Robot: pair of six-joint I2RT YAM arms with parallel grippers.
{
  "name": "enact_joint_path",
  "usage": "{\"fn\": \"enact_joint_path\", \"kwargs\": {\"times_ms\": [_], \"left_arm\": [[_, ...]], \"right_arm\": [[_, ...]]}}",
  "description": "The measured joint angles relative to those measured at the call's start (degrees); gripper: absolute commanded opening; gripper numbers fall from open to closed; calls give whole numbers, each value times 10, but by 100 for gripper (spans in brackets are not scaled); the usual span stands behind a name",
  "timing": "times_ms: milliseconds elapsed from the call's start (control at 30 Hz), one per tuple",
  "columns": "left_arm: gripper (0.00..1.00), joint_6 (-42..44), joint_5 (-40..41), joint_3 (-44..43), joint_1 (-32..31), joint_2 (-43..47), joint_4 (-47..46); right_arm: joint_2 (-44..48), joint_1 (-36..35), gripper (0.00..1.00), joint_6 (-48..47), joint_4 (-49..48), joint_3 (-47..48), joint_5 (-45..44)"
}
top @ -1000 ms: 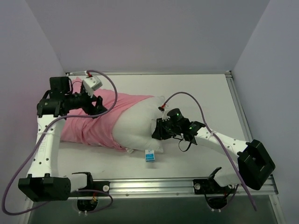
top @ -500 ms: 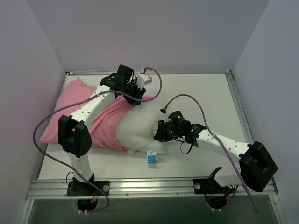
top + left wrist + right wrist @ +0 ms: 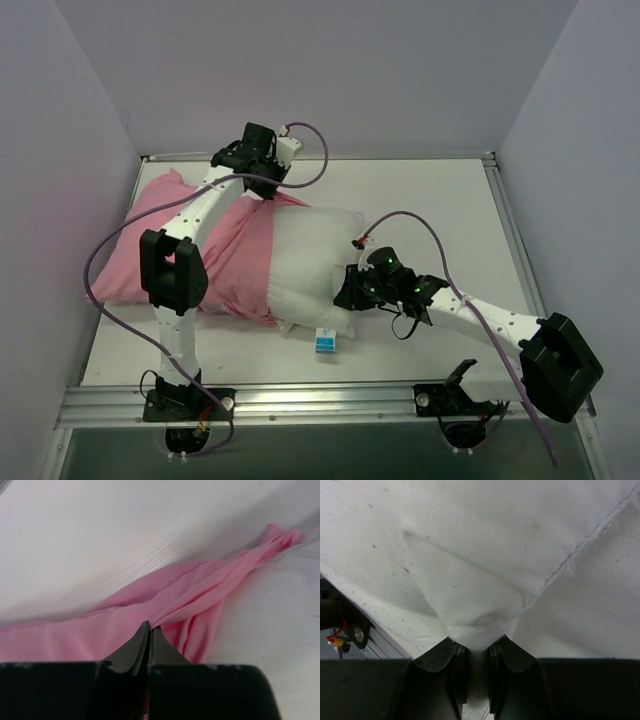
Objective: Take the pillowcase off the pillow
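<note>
The white pillow lies mid-table, its right half bare. Its left half is inside the pink pillowcase, which trails toward the left wall. My left gripper is at the far edge of the pillowcase, by its open end. In the left wrist view this gripper is shut on a pinched fold of the pillowcase, which is stretched away from the tips. My right gripper is at the pillow's near right corner. In the right wrist view it is shut on a bunched corner of the pillow.
A small blue and white tag hangs at the pillow's near edge. The white table is boxed in by walls on the left, back and right. A metal rail runs along the near edge by the arm bases.
My left arm swung from the left side to the pillowcase's far edge, and its gripper closed on the pink fabric. The pillowcase still lies on the left. The right gripper kept its hold.
</note>
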State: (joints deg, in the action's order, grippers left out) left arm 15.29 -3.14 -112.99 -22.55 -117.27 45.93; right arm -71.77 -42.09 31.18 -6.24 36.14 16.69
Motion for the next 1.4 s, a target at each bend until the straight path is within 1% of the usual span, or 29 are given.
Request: {"fn": "enact_joint_path", "kwargs": {"times_ms": [133, 267, 333, 433, 467, 500, 533, 567, 600, 633, 733, 800, 900, 967, 1033, 1167, 1267, 1333, 1367, 1400], "left_arm": [[2, 5, 27, -6, 65, -39, 8], [2, 22, 21, 32, 122, -40, 2], [2, 36, 9, 71, 132, -22, -9], [3, 57, -6, 136, 125, 27, -35], [3, 64, -10, 153, 118, 47, -44], [3, 69, -14, 163, 113, 60, -50], [3, 75, -22, 177, 101, 82, -61], [3, 78, -29, 186, 92, 99, -68], [3, 80, -37, 192, 85, 115, -75], [3, 82, -46, 198, 79, 129, -82], [3, 85, -68, 207, 73, 162, -97], [3, 84, -80, 208, 74, 173, -97], [3, 77, -101, 208, 76, 179, -97], [3, 73, -108, 208, 76, 179, -97], [3, 70, -113, 208, 77, 179, -97], [3, 63, -116, 208, 79, 179, -95], [3, 59, -117, 208, 80, 179, -94], [3, 54, -116, 208, 81, 179, -92], [5, 52, -116, 208, 82, 179, -88], [8, 48, -116, 208, 83, 179, -83]], "right_arm": [[32, 0, 0, 30, -27, -31, -7], [50, 1, 0, 59, -73, -57, -12], [52, 1, 0, 64, -82, -57, -13], [52, 1, 1, 59, -47, -41, -12], [51, 1, 32, 54, -26, -29, -11], [51, 1, 51, 50, 0, -13, -9], [50, 5, 63, 45, 30, 7, -8], [49, 9, 69, 35, 59, 28, -8], [48, 13, 90, 24, 89, 52, -9], [45, 20, 99, 16, 118, 80, -11], [34, 52, 100, -22, 184, 191, -32], [20, 73, 100, -50, 203, 268, -57], [-20, 88, 100, -87, 207, 367, -99], [-55, 89, 100, -104, 198, 405, -104], [-104, 78, 100, -114, 193, 435, -103], [-242, 28, 100, -131, 185, 508, -113], [-328, -1, 100, -138, 173, 526, -110], [-379, -13, 92, -146, 169, 526, -113], [-396, -15, 81, -149, 162, 525, -115], [-407, -16, 71, -153, 153, 522, -115]]}}
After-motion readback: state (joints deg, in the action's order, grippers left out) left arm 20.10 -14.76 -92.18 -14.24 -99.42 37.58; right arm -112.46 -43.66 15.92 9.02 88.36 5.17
